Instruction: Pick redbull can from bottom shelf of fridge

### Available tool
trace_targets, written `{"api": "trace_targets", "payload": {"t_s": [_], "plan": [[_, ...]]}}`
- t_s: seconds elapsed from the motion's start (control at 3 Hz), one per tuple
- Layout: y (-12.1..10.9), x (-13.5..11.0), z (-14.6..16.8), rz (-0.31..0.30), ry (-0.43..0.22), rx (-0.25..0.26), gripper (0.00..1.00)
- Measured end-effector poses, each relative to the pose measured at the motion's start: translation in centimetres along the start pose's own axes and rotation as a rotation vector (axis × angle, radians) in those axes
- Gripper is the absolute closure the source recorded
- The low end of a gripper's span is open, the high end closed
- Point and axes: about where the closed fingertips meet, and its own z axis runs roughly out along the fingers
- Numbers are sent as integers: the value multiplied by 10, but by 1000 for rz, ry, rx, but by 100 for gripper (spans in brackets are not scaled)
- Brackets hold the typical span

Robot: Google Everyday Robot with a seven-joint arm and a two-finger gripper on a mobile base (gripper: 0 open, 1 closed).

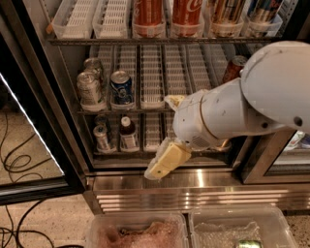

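We read white Coca-Cola script on the red cans (186, 12) high above the redbull can (101, 138), which stands on the bottom shelf (152, 131) of the fridge (193, 185). The gripper (165, 163) hangs right of the redbull can, slightly lower, holding nothing we can see; how far open, we cannot tell. Below, a clear tub (140, 216) holds something pinkish.

My arm (242, 111) is fat, round and smooth white, like big balls joined together. A thin dark line runs around it where two parts meet. I see one small dark dot on the biggest part. My gripper (162, 167) is pale yellow and blocky, low in front of the fridge (193, 191), by its shiny base.
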Motion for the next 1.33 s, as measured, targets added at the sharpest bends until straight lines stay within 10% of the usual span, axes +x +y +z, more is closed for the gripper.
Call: {"api": "trace_targets", "payload": {"t_s": [0.67, 1.33], "plan": [[-2, -8, 7, 19, -56, 49, 0], [-7, -21, 57, 162, -292, 171, 0]]}}
